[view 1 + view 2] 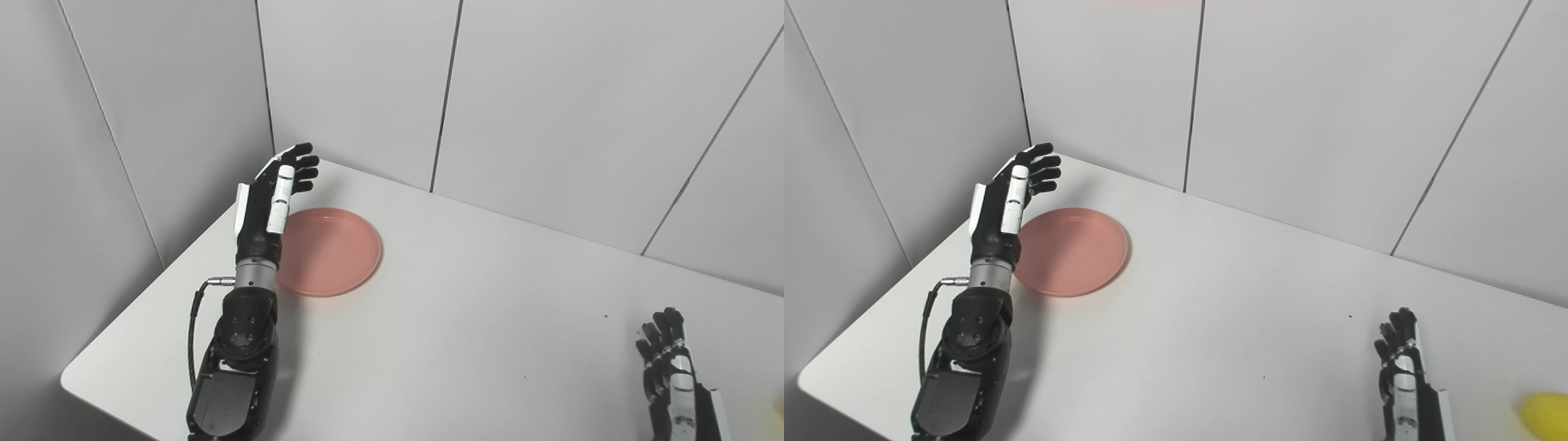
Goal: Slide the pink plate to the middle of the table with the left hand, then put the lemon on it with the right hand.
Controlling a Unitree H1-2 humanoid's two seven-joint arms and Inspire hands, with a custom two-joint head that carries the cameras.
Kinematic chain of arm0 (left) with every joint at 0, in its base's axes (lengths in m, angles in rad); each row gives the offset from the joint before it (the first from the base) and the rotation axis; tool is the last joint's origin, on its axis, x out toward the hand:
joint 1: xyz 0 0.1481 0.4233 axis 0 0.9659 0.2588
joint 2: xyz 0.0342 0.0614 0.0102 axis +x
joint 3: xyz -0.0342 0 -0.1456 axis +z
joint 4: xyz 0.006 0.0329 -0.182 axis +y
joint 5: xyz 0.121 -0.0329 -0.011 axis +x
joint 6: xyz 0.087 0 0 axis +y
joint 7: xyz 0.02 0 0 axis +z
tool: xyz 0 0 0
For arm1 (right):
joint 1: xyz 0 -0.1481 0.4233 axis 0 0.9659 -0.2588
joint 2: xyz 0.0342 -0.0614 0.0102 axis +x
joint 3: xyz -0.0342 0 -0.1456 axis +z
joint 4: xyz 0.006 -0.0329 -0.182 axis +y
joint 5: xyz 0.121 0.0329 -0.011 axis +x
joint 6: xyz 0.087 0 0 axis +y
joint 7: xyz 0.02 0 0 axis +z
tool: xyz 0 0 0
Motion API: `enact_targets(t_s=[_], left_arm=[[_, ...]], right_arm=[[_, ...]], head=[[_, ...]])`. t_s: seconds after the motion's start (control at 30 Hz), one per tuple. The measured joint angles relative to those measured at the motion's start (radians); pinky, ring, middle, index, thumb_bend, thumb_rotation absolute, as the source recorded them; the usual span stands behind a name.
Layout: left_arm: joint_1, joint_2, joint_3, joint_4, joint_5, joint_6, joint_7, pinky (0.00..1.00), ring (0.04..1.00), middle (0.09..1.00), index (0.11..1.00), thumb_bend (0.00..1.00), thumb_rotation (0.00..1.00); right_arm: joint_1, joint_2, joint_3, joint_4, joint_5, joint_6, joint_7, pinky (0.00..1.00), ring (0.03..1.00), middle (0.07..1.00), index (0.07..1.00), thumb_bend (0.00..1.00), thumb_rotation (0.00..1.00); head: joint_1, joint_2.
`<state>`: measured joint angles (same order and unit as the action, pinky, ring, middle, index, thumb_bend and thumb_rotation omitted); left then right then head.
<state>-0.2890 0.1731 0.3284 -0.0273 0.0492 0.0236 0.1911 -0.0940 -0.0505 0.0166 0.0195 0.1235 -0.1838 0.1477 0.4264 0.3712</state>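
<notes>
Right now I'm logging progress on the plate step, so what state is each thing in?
pink plate: flat near the table's far left corner, empty, not yet slid.
lemon: on the table at the right edge, not held.
left hand: open, at the plate's left rim.
right hand: open, holding nothing.

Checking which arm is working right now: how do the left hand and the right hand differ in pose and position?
The left hand is raised at the table's far left, by the pink plate, fingers spread and curled above its rim; the right hand sits low at the near right, away from the plate. The left hand's arm shows in large part; the right hand's is mostly cut off. Both hold nothing; the lemon lies untouched.
</notes>
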Motion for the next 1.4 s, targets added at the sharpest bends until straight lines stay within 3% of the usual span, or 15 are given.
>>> enact_targets(t_s=[0.33,0.6,1.13,1.4], left_arm=[[-0.009,0.062,0.039,0.116,-0.023,-0.016,0.013,0.73,0.751,0.749,0.744,0.60,1.00],[-0.009,0.064,0.043,0.210,-0.062,-0.044,0.017,0.81,0.787,0.784,0.783,0.60,1.00],[-0.009,0.068,0.012,0.285,-0.107,-0.074,-0.003,0.81,0.805,0.808,0.808,0.57,1.00],[-0.009,0.023,0.012,0.286,-0.221,-0.073,-0.029,0.82,0.823,0.822,0.820,0.59,1.00]], right_arm=[[0.003,-0.003,0.000,-0.002,-0.006,0.001,-0.001,1.00,1.000,1.000,1.000,0.46,1.00],[0.003,-0.007,-0.001,-0.003,0.002,0.001,0.000,1.00,1.000,1.000,1.000,0.46,1.00],[0.010,-0.022,0.000,-0.009,0.015,0.001,0.004,1.00,1.000,1.000,1.000,0.49,1.00],[0.015,-0.026,0.000,-0.017,0.002,0.001,0.000,1.00,1.000,1.000,1.000,0.50,1.00]], head=[[0.003,-0.002],[0.008,0.005],[0.006,0.020],[0.003,0.025]])
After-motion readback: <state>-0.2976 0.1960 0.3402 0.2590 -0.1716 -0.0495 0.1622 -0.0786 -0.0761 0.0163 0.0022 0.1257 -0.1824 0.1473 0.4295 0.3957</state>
